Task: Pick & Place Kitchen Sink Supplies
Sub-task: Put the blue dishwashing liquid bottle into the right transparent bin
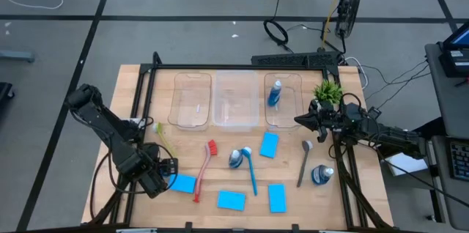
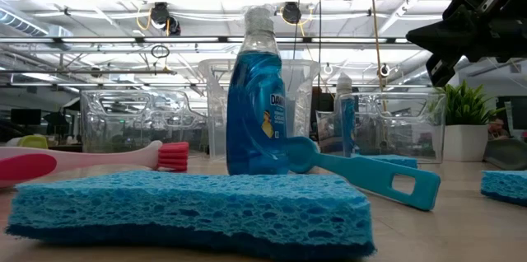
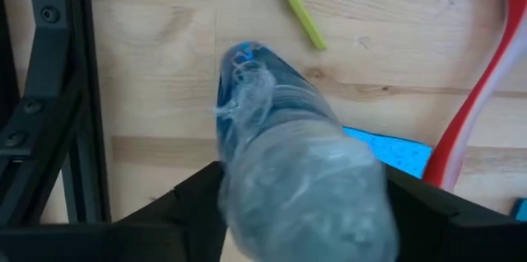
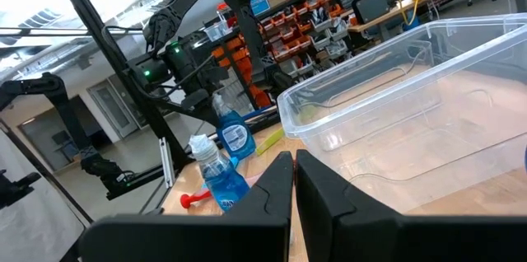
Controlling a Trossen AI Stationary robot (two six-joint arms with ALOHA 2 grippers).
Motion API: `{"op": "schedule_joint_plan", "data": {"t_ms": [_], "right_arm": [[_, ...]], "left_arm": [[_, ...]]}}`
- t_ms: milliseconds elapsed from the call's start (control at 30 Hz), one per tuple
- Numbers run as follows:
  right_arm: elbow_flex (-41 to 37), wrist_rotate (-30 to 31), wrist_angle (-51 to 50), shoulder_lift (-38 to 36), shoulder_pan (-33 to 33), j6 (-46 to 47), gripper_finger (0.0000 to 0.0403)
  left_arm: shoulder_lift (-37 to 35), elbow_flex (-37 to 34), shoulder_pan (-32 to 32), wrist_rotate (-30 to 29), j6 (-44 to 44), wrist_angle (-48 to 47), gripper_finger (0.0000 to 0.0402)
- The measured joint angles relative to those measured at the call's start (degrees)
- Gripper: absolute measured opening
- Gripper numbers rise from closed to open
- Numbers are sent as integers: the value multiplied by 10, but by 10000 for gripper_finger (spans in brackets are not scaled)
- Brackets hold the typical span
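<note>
A pale wooden table (image 1: 315,204) stands on a grey workshop floor, with three clear bins in a row along its far edge and a potted plant (image 1: 327,91) at the right end of that row.

The left gripper (image 1: 167,168) is low over the near-left corner. Its fingers (image 3: 193,204) are closing on either side of a blue bottle (image 3: 280,130), which is not yet gripped. The grip looks set to close across the body, probably because the neck and cap are too narrow to hold. The bottle is on bare wood, close to the nearest sponge (image 1: 183,183) and the red brush (image 1: 204,171).

The right bin (image 1: 292,79) already holds a binned bottle (image 1: 275,94), so bottles probably belong there. If so, this one faces a long carry across the table.

The right gripper (image 1: 299,121) waits with its fingers together beside the front of that bin, leaving the middle of the table to the other arm.

Most of the task remains. A standing bottle (image 1: 236,158) is upright next to the blue brush (image 1: 250,171), and a fourth bottle (image 1: 321,175) stands beside the grey brush (image 1: 304,163). The yellow-green brush (image 1: 163,134) and three more sponges also lie unsorted.
</note>
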Motion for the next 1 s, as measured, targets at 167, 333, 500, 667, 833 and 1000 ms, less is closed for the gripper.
{"op": "schedule_joint_plan", "data": {"t_ms": [167, 333, 500, 667, 833, 1000], "right_arm": [[0, 0, 0, 0, 0, 0, 4], [0, 0, 0, 0, 0, 0, 4], [0, 0, 0, 0, 0, 0, 4], [0, 0, 0, 0, 0, 0, 4], [0, 0, 0, 0, 0, 0, 4], [0, 0, 0, 0, 0, 0, 4]], "left_arm": [[0, 0, 0, -1, -8, -2, 198], [0, 0, 0, 0, -12, -2, 169], [0, 0, -1, 17, -14, -1, 164], [0, 0, -1, 19, -12, 0, 193], [0, 0, -1, 19, -13, 0, 241], [0, 0, -1, 19, -10, 0, 289]]}}
